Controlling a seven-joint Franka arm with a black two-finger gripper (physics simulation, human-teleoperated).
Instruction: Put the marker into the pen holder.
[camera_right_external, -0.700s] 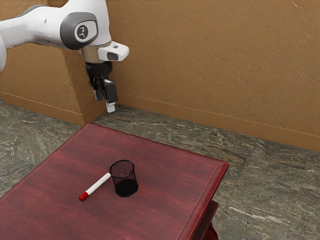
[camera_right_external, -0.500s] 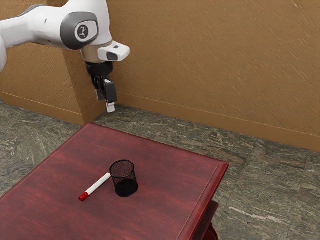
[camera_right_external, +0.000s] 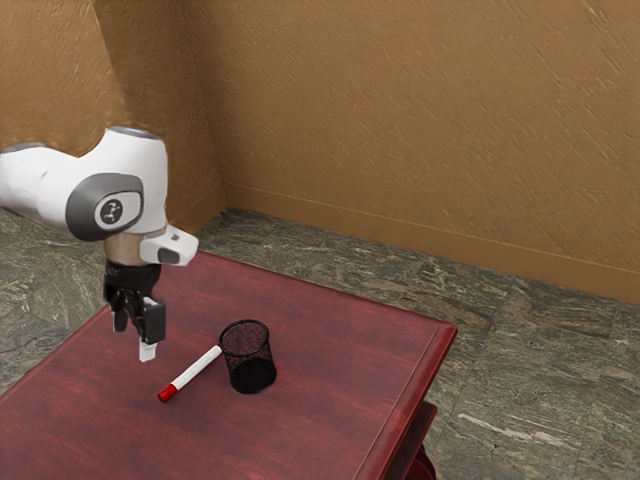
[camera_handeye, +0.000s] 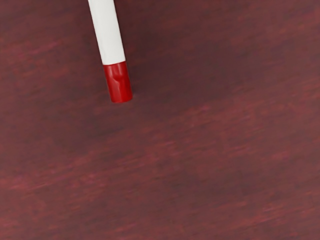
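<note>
Marker (camera_right_external: 190, 373): lying flat on the table (camera_right_external: 310, 430), just beside the pen holder (camera_right_external: 253, 376) on the exterior view's left of it. Its white barrel (camera_handeye: 107, 32) points toward the holder, and its red cap (camera_handeye: 119, 85) is the end farther from the holder. Whether the white end touches the holder's base cannot be told. Pen holder: black mesh, upright, mouth up. Gripper (camera_right_external: 135, 342): raised above the table, farther from the holder than the marker is, toward the exterior view's left. Tool state: fingers (camera_right_external: 151, 323) spread wide, nothing between them. Arm (camera_right_external: 125, 185): beyond the gripper as counted from the holder. Floor (camera_right_external: 520, 330) and textured wall (camera_right_external: 400, 120): behind the holder, past the table's far edge. Step in hand, as judged: approach to the marker, ahead of the grasp; insertion not begun. Next move should call for a shift toward the holder until the hand is over the barrel, a turn so the fingers straddle it crosswise, then descent and closing. Risk noted: a grasp too near the white end could knock the holder; one at the cap's tip could let the barrel swing. After lifting, the marker would likely need tipping upright above the holder's mouth before release.
</note>
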